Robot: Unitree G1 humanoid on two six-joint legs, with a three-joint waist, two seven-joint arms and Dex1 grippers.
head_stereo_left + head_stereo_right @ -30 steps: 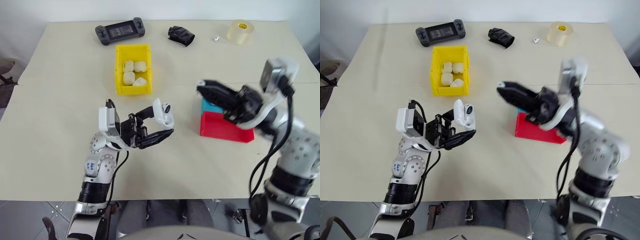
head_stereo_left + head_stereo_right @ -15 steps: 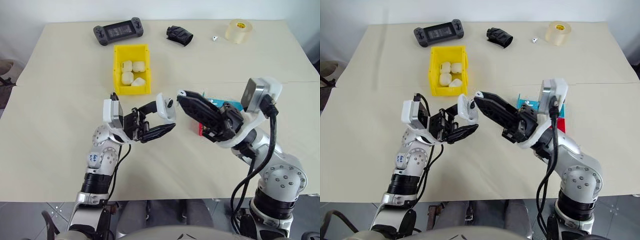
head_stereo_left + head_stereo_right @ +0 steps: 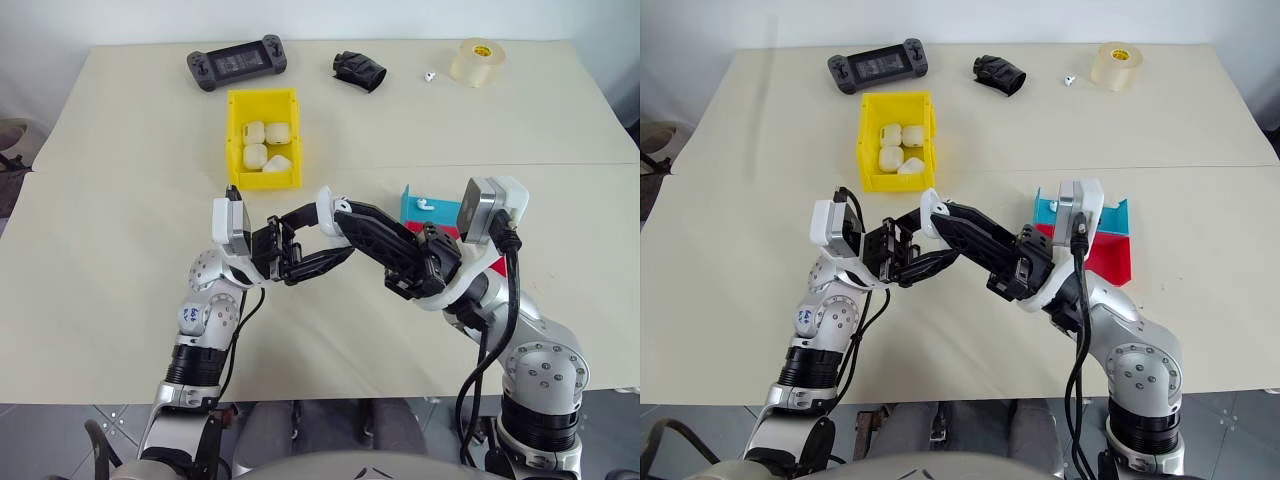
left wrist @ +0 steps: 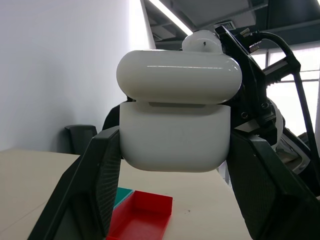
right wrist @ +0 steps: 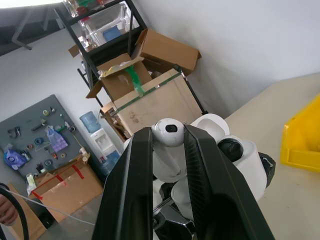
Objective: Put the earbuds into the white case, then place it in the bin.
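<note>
My left gripper (image 3: 322, 238) is clamped on the small glossy white flip-lid case (image 4: 176, 117), held above the table. My right gripper (image 5: 168, 150) pinches 1 tiny white earbud (image 5: 169, 132) at its open lid. Insertion is underway, I judge; the bright yellow plastic bin (image 3: 236, 140) waits beyond.

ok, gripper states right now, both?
Left gripper: shut on the small glossy white earbud case, lid open.
Right gripper: shut on a tiny white earbud.

Four white cases (image 3: 266, 146) in bin (image 3: 237, 140)
</note>
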